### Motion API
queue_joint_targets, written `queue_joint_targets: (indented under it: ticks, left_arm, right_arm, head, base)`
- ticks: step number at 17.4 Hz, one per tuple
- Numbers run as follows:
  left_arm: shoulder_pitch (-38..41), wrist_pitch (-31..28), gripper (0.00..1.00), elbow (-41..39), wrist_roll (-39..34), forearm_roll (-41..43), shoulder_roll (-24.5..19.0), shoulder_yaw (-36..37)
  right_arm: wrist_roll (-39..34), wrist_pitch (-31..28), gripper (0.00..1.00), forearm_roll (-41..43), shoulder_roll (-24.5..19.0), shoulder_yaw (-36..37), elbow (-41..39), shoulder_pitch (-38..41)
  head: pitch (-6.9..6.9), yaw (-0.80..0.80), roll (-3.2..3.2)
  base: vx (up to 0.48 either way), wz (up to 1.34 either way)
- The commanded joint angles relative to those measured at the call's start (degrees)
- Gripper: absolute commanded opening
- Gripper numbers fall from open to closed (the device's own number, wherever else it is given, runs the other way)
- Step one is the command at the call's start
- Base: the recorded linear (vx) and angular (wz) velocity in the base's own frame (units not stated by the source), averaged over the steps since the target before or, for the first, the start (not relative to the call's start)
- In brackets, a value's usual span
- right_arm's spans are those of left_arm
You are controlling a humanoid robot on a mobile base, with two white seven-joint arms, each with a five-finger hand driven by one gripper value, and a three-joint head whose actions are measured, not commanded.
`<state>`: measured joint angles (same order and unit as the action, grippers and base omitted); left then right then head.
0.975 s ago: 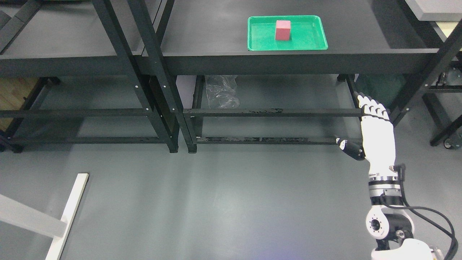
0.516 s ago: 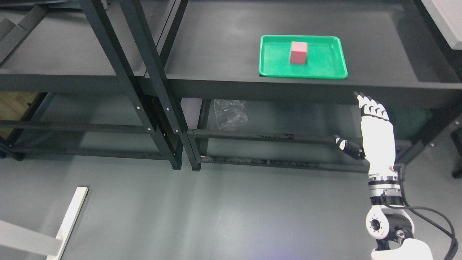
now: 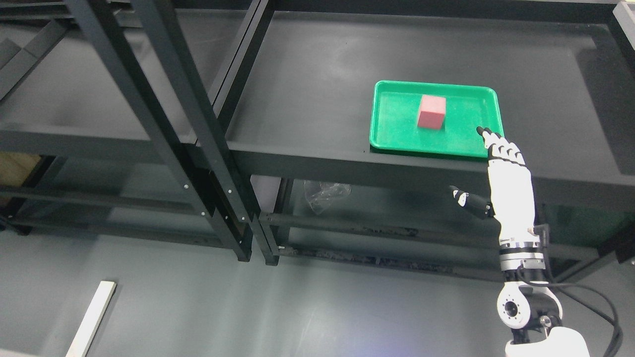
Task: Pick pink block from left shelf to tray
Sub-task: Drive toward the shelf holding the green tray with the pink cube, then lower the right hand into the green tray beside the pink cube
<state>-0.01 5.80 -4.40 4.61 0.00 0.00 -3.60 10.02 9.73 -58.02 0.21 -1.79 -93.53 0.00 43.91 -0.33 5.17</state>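
while upright in green tray | pink block cube-shaped | right robot hand released

glossy plastic tray, matt shelf

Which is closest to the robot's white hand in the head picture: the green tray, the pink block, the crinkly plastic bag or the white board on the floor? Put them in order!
From the right hand:
1. Green tray, on the shelf; the fingertips overlap its near right corner.
2. Pink block, in the tray's middle.
3. Plastic bag, under the shelf, to the left.
4. White board, floor, far lower left.
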Motion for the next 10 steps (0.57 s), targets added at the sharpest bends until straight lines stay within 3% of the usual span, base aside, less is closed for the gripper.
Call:
queue_joint_targets:
  ticks: [1,10]
  left_arm:
    - [0.53,0.00,1.00,0.00,-0.04,0.09,-1.00,0.00]
    - [0.53,0.00,1.00,0.00,-0.04,0.09,-1.00,0.00]
  right_arm:
    - [-0.26,0.20,0.99,6.50,2.52,-1.02,0.10,-1.40]
    - [-4.29,-0.06,0.98,6.16,3.13,-4.45,1.51,-1.49]
  head:
    - [0.00,0.00,0.00]
    - [0.00,0.00,0.00]
  base:
    - [0.297,-0.02]
    - [0.279,0.02]
